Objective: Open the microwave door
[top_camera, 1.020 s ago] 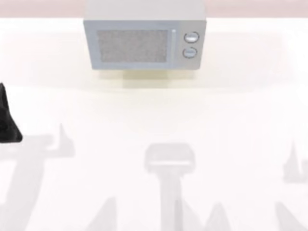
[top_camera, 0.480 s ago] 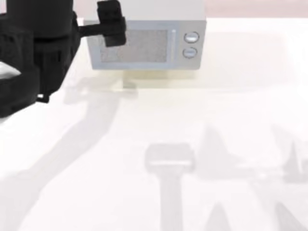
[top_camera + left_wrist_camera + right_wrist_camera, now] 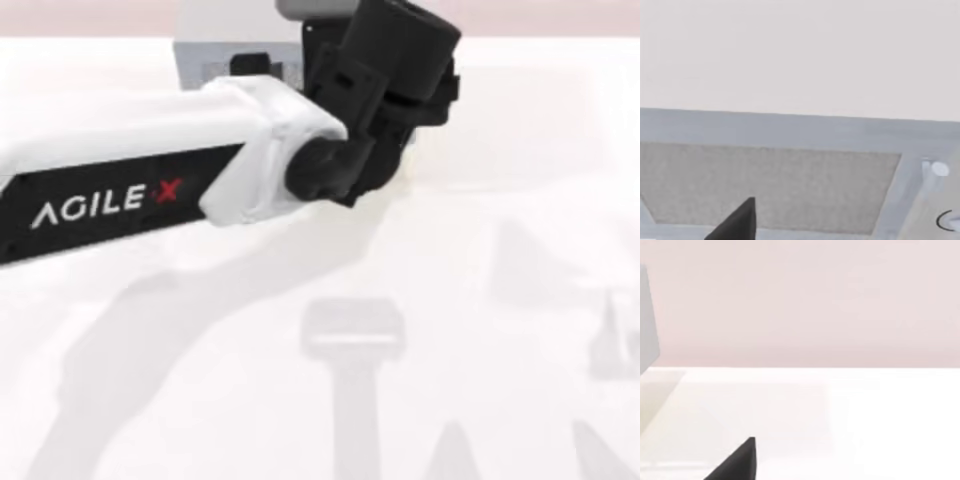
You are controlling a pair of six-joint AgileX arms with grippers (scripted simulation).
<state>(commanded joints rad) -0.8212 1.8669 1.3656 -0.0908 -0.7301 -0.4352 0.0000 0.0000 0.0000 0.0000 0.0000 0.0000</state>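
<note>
The light grey microwave stands at the back middle of the table, mostly hidden in the top view by my left arm. My left gripper hovers just in front of the microwave's right half. Up close in the left wrist view, the microwave door is shut, with its speckled window. The thin handle strip runs along the door's edge, and a knob's rim shows beside it. A dark tip of the left gripper shows low before the window, touching nothing. My right gripper is outside the top view.
The white table stretches in front of the microwave, crossed by grey arm shadows. A pink wall rises behind the table. The right wrist view catches the microwave's side at its edge.
My left arm has swung from the table's left edge across to the microwave's front. It now covers the door and knobs in the top view.
</note>
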